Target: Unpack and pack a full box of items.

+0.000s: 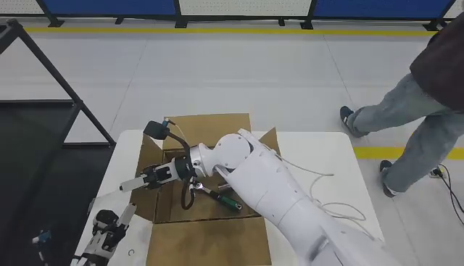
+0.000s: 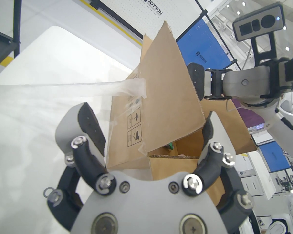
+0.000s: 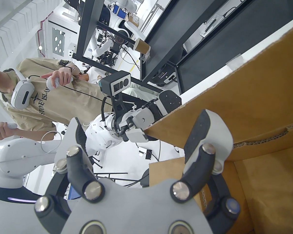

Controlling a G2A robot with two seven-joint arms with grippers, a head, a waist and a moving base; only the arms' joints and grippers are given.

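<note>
Cardboard box (image 1: 210, 130) is sitting open on the white worktop (image 1: 319, 157), with its flaps folding outward. Inside, a long tool (image 1: 221, 196) with a black-and-green handle is lying flat on the box floor near the middle. The right arm is covering the right part of the interior, so anything under it is staying hidden.

Right pincer (image 1: 138, 181) is hanging over the box's left side, reaching across from the right. Its fingers are spreading wide and gripping nothing. In the right wrist view the corner of the left flap (image 3: 234, 103) is sitting between the two fingers, with one finger in front of the cardboard. Contact with the flap: cannot tell.

Left pincer (image 2: 150, 127) is hovering outside the box by its near-left corner, low over the worktop. It is gaping wide open and empty, and it is facing the left flap from outside. The tool is lying well apart from both pincers, down inside the box.

Clear tape strip (image 2: 127, 86) is sticking out from the flap's edge. White cable (image 1: 326, 193) is trailing on the worktop right of the box. Black rack (image 1: 43, 85) is standing on the floor left of the worktop.
</note>
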